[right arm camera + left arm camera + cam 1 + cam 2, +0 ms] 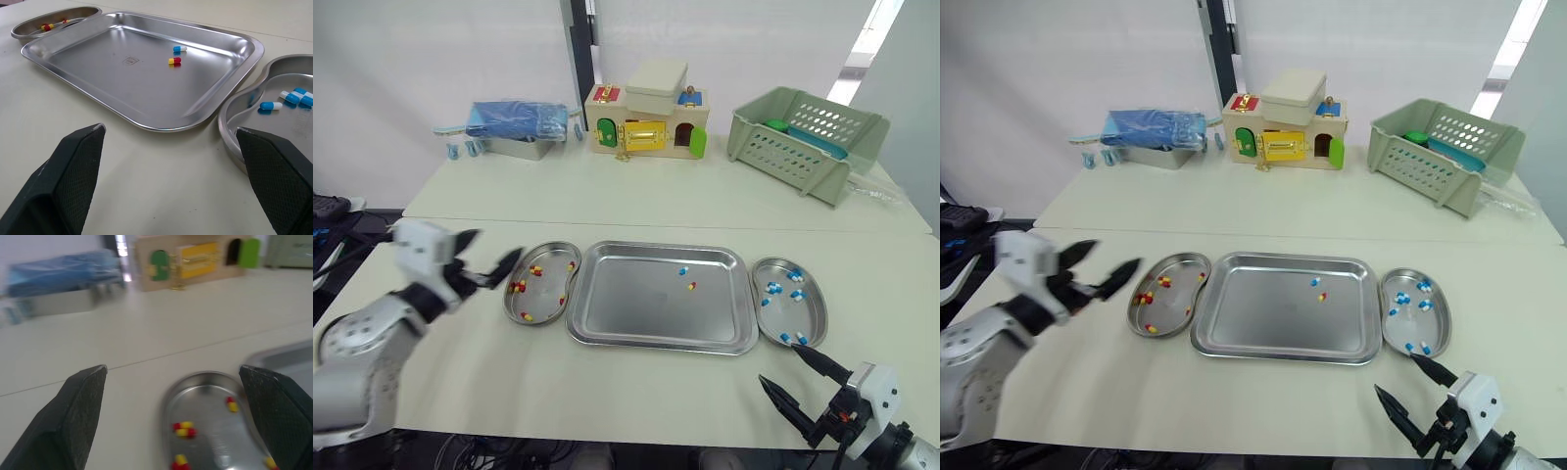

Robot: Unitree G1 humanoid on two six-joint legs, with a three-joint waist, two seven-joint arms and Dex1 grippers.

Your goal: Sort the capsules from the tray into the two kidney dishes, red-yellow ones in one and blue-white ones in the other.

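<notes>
We judge the sort to be nearly done. On the steel tray point(636, 305) we see just two capsules, lying near each other toward the far right part: a blue-white capsule point(683, 270) and, just nearer us, a red-yellow capsule point(691, 286). The left kidney dish point(545, 247), touching the tray's left rim, holds several red-yellow ones. The right kidney dish point(800, 319), against the right rim, holds the blue-white ones.

Neither tool grasps anything. The left gripper point(497, 245) hovers just beside the left kidney dish with its fingers spread wide and empty. The right gripper point(777, 363) hangs low over the table point(607, 206) near the tray's front right corner, its fingers likewise parted and empty.

The step in hand looks like picking up one of the last two capsules. For the blue-white one, the right gripper seems better placed. It would need to reach forward over the tray rim, come down astride the capsule without nudging its red-yellow neighbour, and pinch gently, since a capsule may skid on smooth steel.
</notes>
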